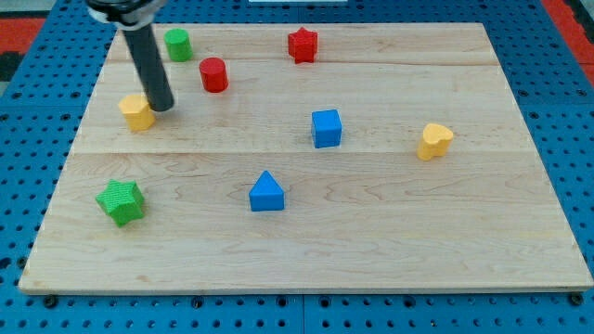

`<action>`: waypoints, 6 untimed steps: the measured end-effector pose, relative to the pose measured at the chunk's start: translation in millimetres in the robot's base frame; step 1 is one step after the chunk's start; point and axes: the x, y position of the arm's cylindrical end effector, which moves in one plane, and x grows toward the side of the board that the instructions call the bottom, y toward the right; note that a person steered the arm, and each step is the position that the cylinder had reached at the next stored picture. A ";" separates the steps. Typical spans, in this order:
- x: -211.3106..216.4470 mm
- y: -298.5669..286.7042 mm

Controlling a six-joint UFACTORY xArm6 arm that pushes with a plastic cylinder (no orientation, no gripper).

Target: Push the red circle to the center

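Pale wooden counter (371,241) on blue pegboard. Red circle (213,74) near the view's top left, well short of center. My tip (161,108) just beside yellow block (136,112), below-left of circle. Hand here, nothing grasped. Approach step, likely; next: getting behind circle, pushing toward blue cube (326,128).

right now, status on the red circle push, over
My tip touching yellow block, view's left of red circle. Circle near view's top, short of center. Blue cube near center.
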 end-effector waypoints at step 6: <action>-56.5 188.2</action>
